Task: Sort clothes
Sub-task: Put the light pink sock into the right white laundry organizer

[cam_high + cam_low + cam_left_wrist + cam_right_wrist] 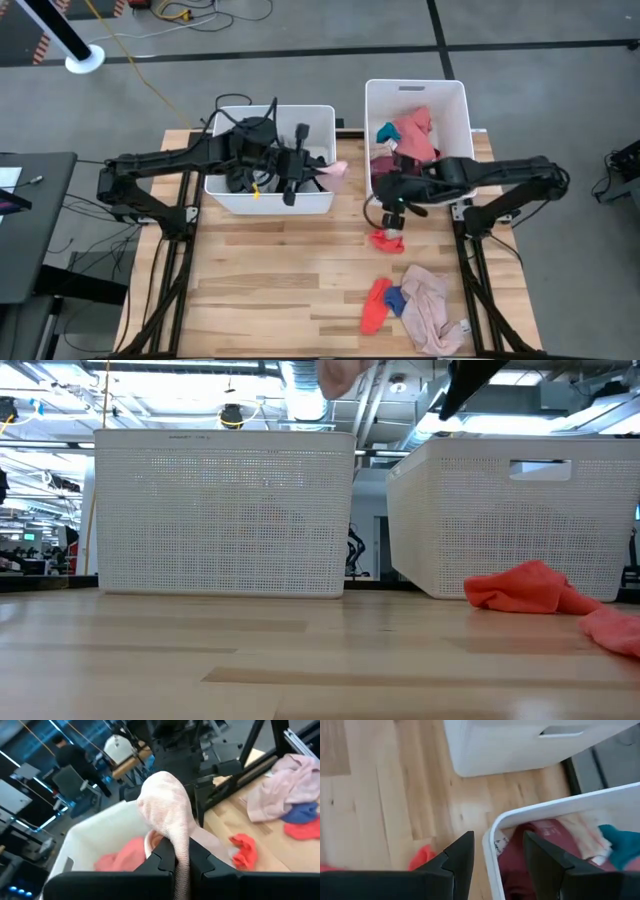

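The clothes are in 3 places, as you can see from above. Some lie in the right bin: a pink piece, a teal piece and a maroon piece. One orange-red piece lies on the table just in front of that bin. A second group lies nearer the front edge: a pale pink garment, a blue piece and a red piece, all touching each other. They are soft and crumpled, not folded.

One more light pink garment is in your left gripper. Its jaws are closed on the cloth, which rises from between the fingers and bulges over them. From above, this gripper is over the right end of the left bin, and the pink cloth shows at the bin's right edge. The left arm reaches across from the left side of the table, over this bin.

Your right gripper is over the front left corner of the right bin. One finger is outside the wall, over the table, and the other is above the maroon cloth inside. The jaws are partly open and hold nothing. The right arm comes from the right side, bent across the front of that bin.
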Robot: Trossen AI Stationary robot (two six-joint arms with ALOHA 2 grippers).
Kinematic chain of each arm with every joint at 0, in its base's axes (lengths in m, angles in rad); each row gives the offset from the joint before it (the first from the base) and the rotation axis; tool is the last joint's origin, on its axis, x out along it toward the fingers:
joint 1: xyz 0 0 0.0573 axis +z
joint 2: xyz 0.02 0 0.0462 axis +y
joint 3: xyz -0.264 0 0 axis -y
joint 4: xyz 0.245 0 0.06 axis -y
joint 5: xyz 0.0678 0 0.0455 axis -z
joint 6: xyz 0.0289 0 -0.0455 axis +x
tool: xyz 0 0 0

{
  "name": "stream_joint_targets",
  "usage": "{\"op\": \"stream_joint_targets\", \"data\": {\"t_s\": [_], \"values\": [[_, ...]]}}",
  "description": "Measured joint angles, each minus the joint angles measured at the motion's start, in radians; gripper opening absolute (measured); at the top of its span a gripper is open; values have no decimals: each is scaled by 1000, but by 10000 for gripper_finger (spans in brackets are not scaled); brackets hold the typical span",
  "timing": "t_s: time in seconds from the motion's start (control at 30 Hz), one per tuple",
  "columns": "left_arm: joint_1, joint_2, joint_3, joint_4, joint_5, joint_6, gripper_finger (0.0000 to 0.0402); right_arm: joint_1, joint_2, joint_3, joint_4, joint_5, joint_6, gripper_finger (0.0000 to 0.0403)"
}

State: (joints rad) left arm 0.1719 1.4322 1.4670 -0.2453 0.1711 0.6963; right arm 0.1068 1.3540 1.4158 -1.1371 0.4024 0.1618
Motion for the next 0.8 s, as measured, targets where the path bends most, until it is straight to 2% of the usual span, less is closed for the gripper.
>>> {"op": "stream_joint_targets", "data": {"t_s": [0.2,0.37,0.47,0.67,0.8], "values": [[0,0,0,-39,0,6,0,-76,61,-62,18,-78,-62,182],[0,0,0,-44,-2,6,0,-119,121,-81,32,-81,-113,173],[1,0,0,-46,-8,16,0,-108,145,-82,85,-85,-194,139],[5,0,-1,-56,-62,58,0,-71,187,-77,180,-148,-296,21],[16,0,-1,-44,-66,66,0,-56,202,-76,215,-163,-321,21]]}}
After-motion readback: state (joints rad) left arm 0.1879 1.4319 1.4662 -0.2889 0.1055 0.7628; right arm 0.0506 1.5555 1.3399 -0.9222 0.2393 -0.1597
